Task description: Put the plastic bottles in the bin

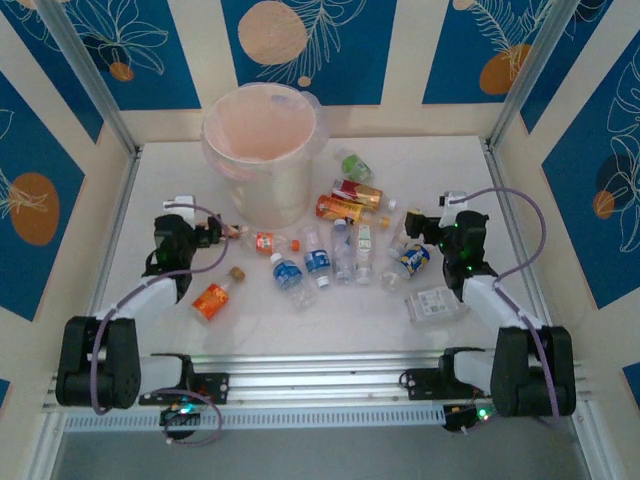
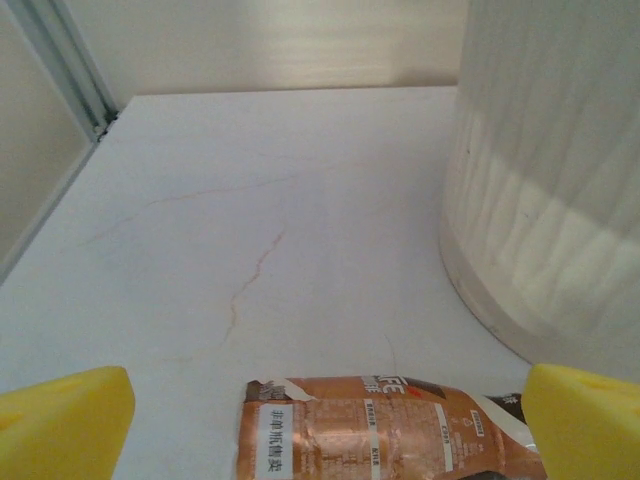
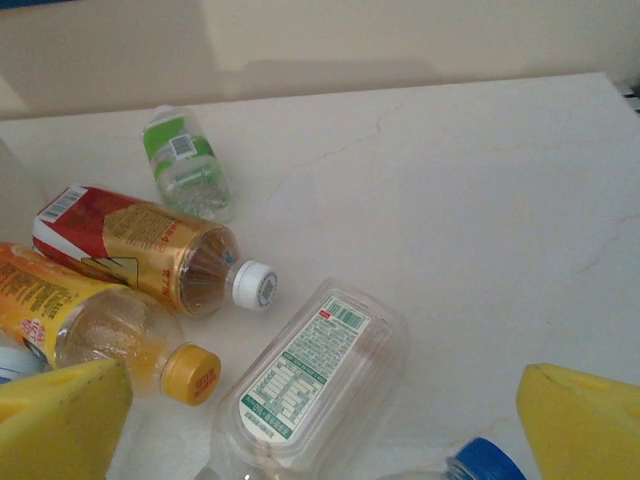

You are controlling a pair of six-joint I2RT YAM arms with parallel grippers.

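left gripper (image 2: 322,425): jaws wide, gripping nothing; a brown-label bottle (image 2: 380,432) lies between them, its lower part cut off.
right gripper (image 3: 320,420): jaws wide, empty; a clear bottle (image 3: 310,385) lies between them, a blue cap (image 3: 485,462) by the right finger.
farther left: orange bottle (image 3: 90,318), red-gold bottle (image 3: 135,242), green bottle (image 3: 185,165).
bin (image 2: 550,180): ahead-right of the left fingers, only its wall seen; the top view shows its pink interior (image 1: 262,130), contents unclear.
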